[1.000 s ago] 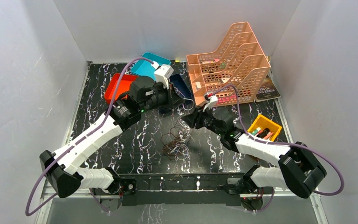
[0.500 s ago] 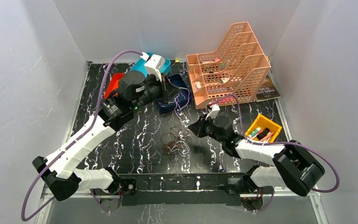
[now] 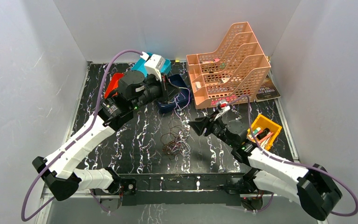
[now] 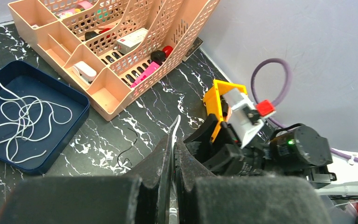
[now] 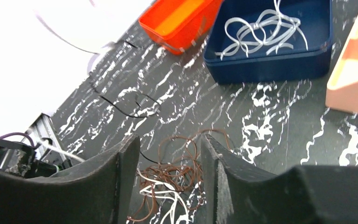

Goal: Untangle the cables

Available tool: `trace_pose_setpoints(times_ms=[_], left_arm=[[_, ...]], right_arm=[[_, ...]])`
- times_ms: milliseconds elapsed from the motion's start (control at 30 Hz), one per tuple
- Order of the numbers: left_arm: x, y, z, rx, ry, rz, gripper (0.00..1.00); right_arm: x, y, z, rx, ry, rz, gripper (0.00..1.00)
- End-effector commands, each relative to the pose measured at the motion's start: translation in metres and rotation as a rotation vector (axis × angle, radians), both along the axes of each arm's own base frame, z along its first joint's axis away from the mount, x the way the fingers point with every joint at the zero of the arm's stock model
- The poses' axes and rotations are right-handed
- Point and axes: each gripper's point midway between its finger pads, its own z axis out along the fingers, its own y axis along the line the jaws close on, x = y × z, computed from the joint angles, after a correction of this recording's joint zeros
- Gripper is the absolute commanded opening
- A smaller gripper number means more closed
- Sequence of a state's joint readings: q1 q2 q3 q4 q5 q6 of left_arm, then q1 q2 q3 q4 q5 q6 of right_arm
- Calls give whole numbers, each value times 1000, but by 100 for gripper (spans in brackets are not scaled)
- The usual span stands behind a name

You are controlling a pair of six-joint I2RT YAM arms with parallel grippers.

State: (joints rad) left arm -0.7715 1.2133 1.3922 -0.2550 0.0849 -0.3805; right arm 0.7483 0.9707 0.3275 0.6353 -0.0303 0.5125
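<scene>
A tangle of brown, whitish and black cables (image 3: 176, 143) lies at the table's middle. In the right wrist view its brown and white loops (image 5: 177, 173) lie just below and between my open right gripper's (image 5: 170, 145) fingers. That gripper (image 3: 197, 126) hovers right of the tangle. My left gripper (image 3: 171, 91) is over the navy tray (image 3: 182, 97), shut on a white cable (image 4: 175, 127) that sticks out past its fingertips (image 4: 167, 144). More white cables (image 4: 23, 116) lie loose in that tray (image 5: 265, 65). A single black cable (image 5: 121, 105) lies apart on the table.
A peach desk organizer (image 3: 228, 63) stands at the back right, with a book (image 3: 266, 91) beside it. A yellow bin (image 3: 264, 126) of small items sits right of my right arm. A red tray (image 3: 114, 84) and a teal tray (image 3: 141, 66) are behind my left arm.
My left gripper rose over the navy tray, then held still. My right arm swung its elbow to the near right, and its gripper drew slightly away from the tangle.
</scene>
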Motion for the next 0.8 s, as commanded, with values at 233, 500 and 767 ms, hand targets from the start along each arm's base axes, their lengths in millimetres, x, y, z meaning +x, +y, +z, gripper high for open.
trace_pose_setpoints(times_ms=[233, 500, 767], left_arm=[[-11, 0, 21, -52, -40, -47, 0], [-11, -3, 21, -57, -33, -59, 0], [-14, -5, 18, -71, -17, -75, 0]], right_arm=[[-4, 10, 87, 102, -199, 69, 67], [2, 33, 97, 132, -209, 139, 68], [15, 55, 90, 167, -202, 178, 71]])
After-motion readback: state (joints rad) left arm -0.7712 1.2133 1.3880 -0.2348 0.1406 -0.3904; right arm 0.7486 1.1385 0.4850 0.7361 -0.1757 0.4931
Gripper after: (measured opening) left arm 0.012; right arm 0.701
